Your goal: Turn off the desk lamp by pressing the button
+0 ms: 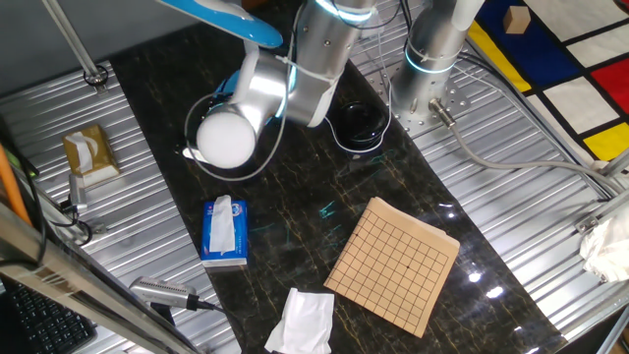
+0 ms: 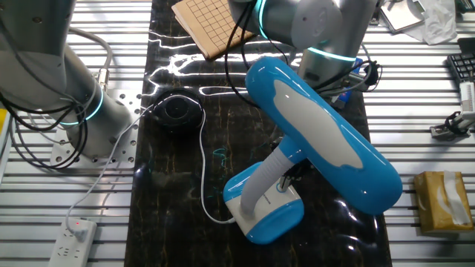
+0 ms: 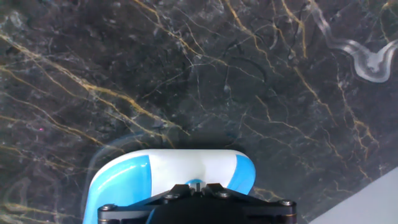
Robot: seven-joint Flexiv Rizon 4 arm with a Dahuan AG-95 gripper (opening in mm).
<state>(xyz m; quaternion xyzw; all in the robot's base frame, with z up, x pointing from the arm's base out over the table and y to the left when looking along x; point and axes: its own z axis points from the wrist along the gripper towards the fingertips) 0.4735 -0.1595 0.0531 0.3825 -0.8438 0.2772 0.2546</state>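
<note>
The desk lamp stands near the table's edge. In the other fixed view I see its light-blue base (image 2: 269, 213), white neck (image 2: 266, 178) and long blue oval head (image 2: 326, 137). In the hand view the base (image 3: 127, 180) fills the bottom, directly under my gripper (image 3: 198, 185). The two dark fingertips meet with only a thin line between them, and they hold nothing. I can make out the button. In one fixed view my arm (image 1: 295, 69) covers the base, and only the lamp head (image 1: 231, 18) shows.
A black round pot (image 2: 178, 111) sits beside the lamp, also in one fixed view (image 1: 359, 123). The thin white cord (image 2: 204, 174) curls over the dark marble. A tissue pack (image 1: 224, 231), a wooden grid board (image 1: 393, 264) and a white cloth (image 1: 303, 320) lie farther off.
</note>
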